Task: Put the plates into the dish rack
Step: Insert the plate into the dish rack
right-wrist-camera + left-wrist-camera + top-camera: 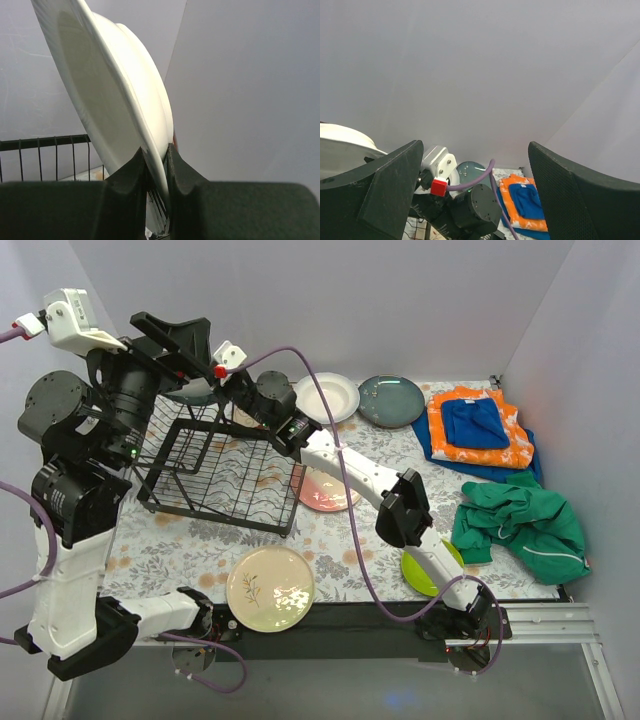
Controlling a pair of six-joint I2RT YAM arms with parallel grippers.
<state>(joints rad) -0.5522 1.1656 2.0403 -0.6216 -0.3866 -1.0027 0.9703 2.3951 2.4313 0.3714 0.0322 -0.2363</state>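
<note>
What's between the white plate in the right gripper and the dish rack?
Nothing visible. The right gripper holds the white plate by its rim beside the dish rack; the left gripper hangs open, higher up.

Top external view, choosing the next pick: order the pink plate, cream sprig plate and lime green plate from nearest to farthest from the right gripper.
1. Pink plate, beside the rack.
2. Cream sprig plate, near edge.
3. Lime green plate, near-right side.

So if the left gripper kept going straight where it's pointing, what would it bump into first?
Probably just the white back wall. The left gripper points above the right arm's wrist, so nothing seems in the way before it, though depth is hard to judge.
</note>
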